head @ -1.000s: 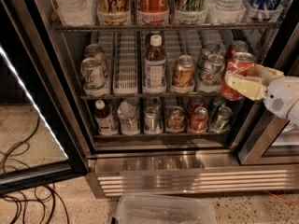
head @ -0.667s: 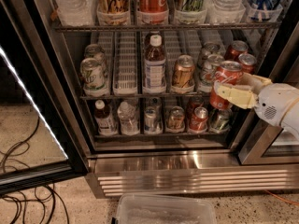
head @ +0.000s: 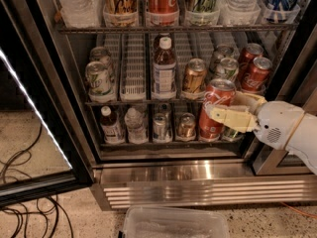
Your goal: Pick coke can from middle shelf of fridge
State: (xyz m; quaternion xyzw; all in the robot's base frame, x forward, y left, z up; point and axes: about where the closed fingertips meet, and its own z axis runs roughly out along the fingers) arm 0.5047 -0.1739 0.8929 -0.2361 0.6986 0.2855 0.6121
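My gripper comes in from the right on a white arm. It is shut on a red coke can with a silver top and holds it upright in front of the fridge, out past the middle shelf front rail. Two more red coke cans stand at the right end of that shelf. The held can covers part of the lower shelf behind it.
The middle shelf also holds green-and-white cans, a brown bottle, a gold-brown can and a silver can. The glass door stands open at left. Cables lie on the floor; a clear plastic bin sits below.
The gripper has drawn the coke can left and down, out from the shelf's right end toward the front of the fridge, still holding it upright.
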